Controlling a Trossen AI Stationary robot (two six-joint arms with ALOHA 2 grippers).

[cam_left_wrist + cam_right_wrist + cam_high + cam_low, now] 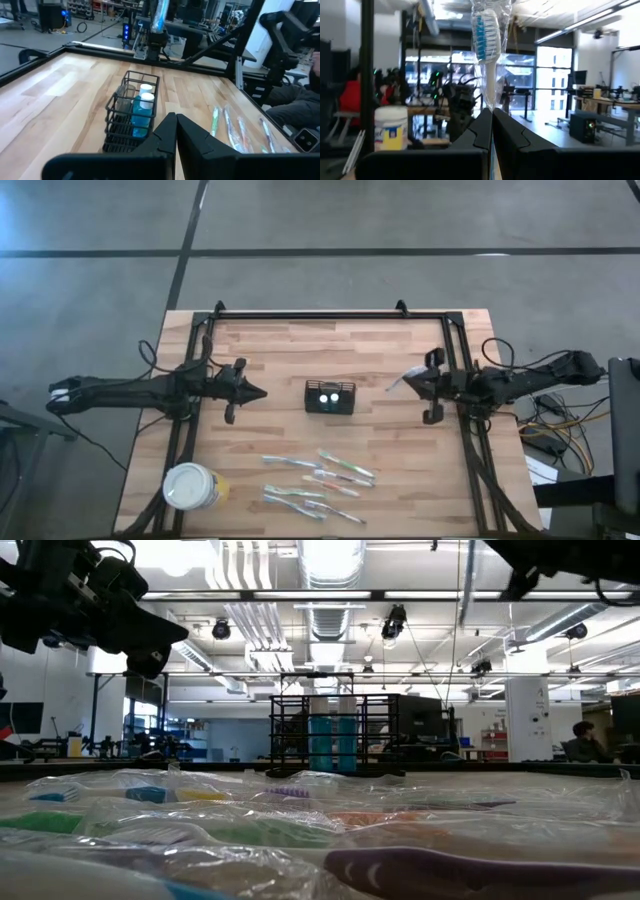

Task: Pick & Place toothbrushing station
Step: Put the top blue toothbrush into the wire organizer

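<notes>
We take the black mesh caddy (331, 397) at mid-table as our landmark. The right gripper (491, 111), to the caddy's right and raised off the wood, has its fingers clamped on a wrapped toothbrush (485, 37), bristle end away from the wrist. To seat it well, we judge we should carry it over an empty compartment, tip the handle downward, lower it and only then release. The left gripper (175, 118) waits left of the caddy, fingers together and empty. More wrapped toothbrushes (318, 478) lie in front of the caddy, a white tub (192, 486) front-left. We cannot make out which compartments are free; two white-capped blue bottles (142, 105) stand in the middle.
</notes>
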